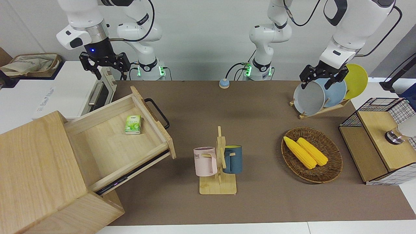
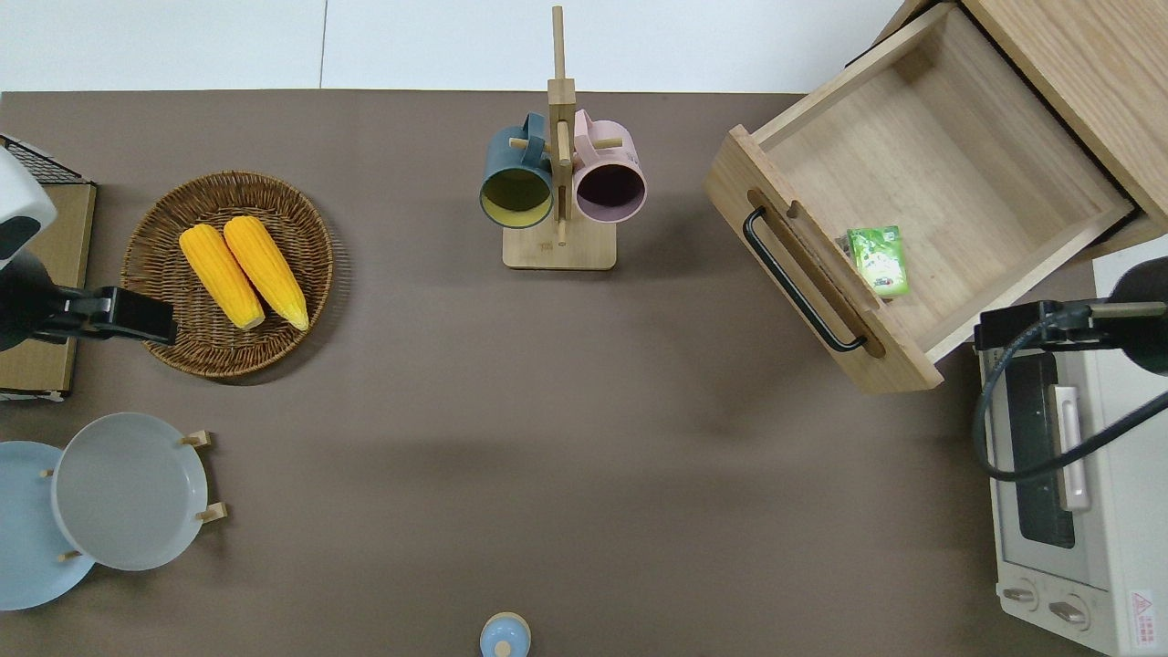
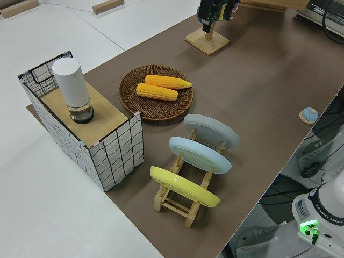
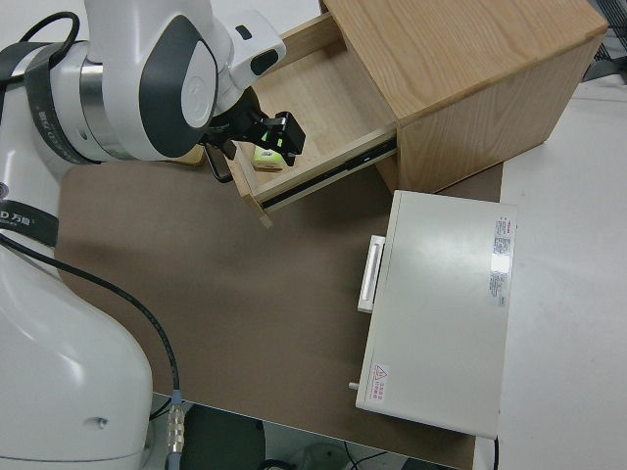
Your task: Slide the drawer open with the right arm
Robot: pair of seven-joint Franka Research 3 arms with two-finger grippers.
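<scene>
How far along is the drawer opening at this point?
Done: the drawer is pulled well out of its box, a green packet visible inside. In hand: nothing; the right gripper is raised off the black handle, jaws open. Left: seemingly nothing. The left arm is parked.

Two white jointed robot arms with rounded glossy shells, grey-black joint bands and looping black cables are seen, each ending in a black two-finger end effector, a small blue light point(image 1: 93, 50) being shown on one wrist and green lights at both bases.
</scene>
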